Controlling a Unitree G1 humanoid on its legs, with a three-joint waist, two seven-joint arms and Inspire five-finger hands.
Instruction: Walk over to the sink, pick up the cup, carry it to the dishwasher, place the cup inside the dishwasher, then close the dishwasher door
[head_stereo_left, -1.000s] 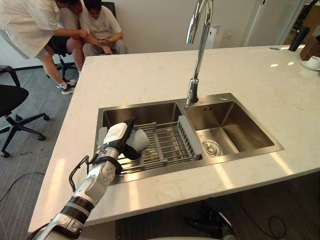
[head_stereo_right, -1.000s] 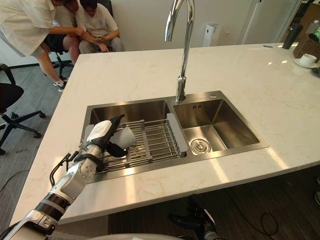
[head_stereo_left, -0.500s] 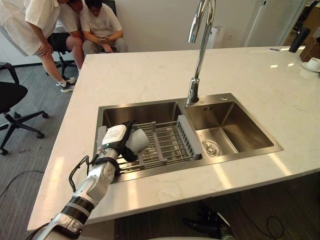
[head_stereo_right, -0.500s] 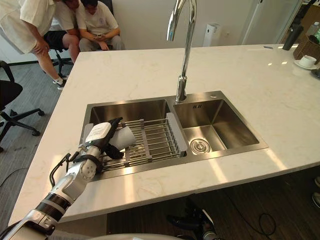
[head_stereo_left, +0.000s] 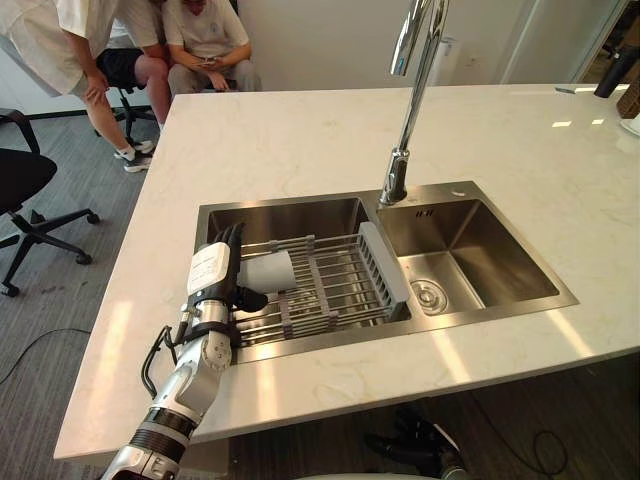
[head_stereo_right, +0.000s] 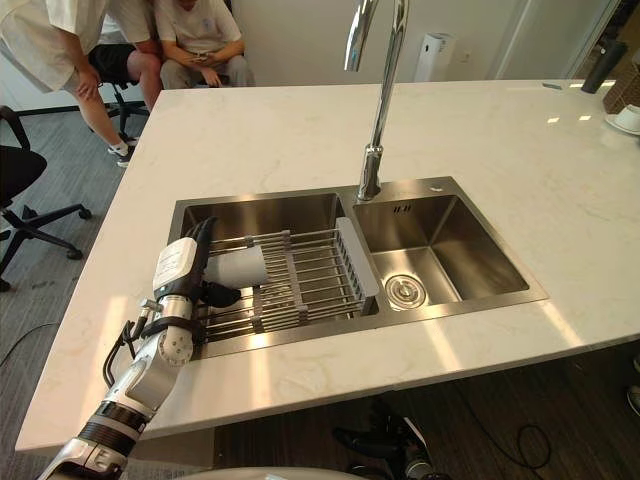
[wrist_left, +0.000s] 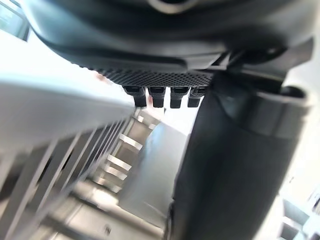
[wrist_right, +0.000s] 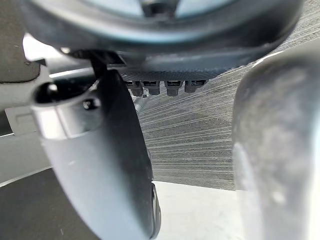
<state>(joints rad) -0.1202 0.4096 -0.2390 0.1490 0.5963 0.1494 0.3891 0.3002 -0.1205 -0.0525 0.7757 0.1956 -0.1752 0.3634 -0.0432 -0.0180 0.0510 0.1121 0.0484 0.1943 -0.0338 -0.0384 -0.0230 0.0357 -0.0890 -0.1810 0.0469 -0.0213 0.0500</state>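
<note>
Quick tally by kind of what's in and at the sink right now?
Cup: 1
Drying rack: 1
Faucet: 1
Drain strainer: 1
Total: 4

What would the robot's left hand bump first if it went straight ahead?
Probably the cup, lying on the rack right by the left hand; depth is hard to judge.
</note>
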